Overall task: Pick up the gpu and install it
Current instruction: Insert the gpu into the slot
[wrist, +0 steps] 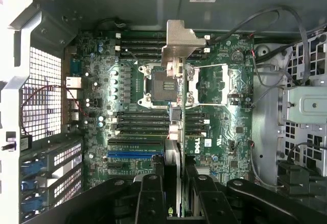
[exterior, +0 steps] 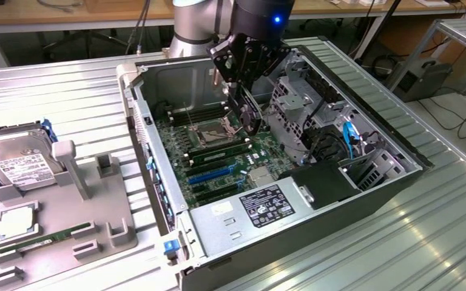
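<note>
My gripper (exterior: 245, 85) hangs over the open computer case (exterior: 378, 130), shut on the gpu (exterior: 250, 114). The gpu is a thin dark card held on edge above the motherboard (exterior: 216, 157). In the wrist view the gpu (wrist: 180, 42) runs edge-on away from my gripper (wrist: 173, 178), silver bracket at its far end, over the CPU socket (wrist: 163, 83). One black finger (wrist: 150, 185) presses on each side of the card. The blue expansion slot (wrist: 135, 153) lies on the board beside the card's near end, and the card is clear of it.
A grey tray (exterior: 95, 212) on the exterior view's left carries a silver hard drive (exterior: 19, 163) and a green memory stick (exterior: 43, 238). Inside the case, the drive cage (exterior: 298, 97), blue cables (exterior: 348, 136) and a black shroud (exterior: 322, 182) crowd the right. The labelled power supply (exterior: 257, 209) fills the near end.
</note>
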You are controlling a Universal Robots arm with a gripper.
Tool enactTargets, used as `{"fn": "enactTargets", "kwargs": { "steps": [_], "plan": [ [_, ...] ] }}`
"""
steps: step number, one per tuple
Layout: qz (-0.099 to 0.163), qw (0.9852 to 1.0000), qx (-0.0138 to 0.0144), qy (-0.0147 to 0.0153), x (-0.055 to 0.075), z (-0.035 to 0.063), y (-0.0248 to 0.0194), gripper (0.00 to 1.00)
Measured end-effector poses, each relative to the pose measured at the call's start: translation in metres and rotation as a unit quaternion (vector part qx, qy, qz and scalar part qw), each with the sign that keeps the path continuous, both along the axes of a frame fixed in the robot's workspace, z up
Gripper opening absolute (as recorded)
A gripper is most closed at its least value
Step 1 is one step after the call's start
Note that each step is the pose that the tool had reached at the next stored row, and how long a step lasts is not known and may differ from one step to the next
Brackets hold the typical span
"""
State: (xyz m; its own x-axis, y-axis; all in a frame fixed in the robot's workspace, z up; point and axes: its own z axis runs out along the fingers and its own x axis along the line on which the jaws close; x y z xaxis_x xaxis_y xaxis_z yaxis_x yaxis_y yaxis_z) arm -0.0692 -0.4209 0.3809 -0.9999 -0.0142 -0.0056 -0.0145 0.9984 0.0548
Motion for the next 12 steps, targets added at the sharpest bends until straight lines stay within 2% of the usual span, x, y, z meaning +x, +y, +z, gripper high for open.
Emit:
{"fn": "enactTargets", "kwargs": {
  "steps": [6, 8, 10, 12],
  "plan": [
    [0.003, 1.0000, 0.0000, 0.0000, 0.0001, -0.0001, 0.0000, 0.26],
    [0.039, 0.9993, 0.0000, -0.0001, 0.0001, -0.0004, 0.0000, 0.26],
    [0.070, 0.9975, 0.0000, -0.0002, 0.0001, -0.0007, 0.0000, 0.26],
    [0.099, 0.9951, 0.0000, -0.0004, 0.0001, -0.0009, 0.0000, 0.26]
  ]
}}
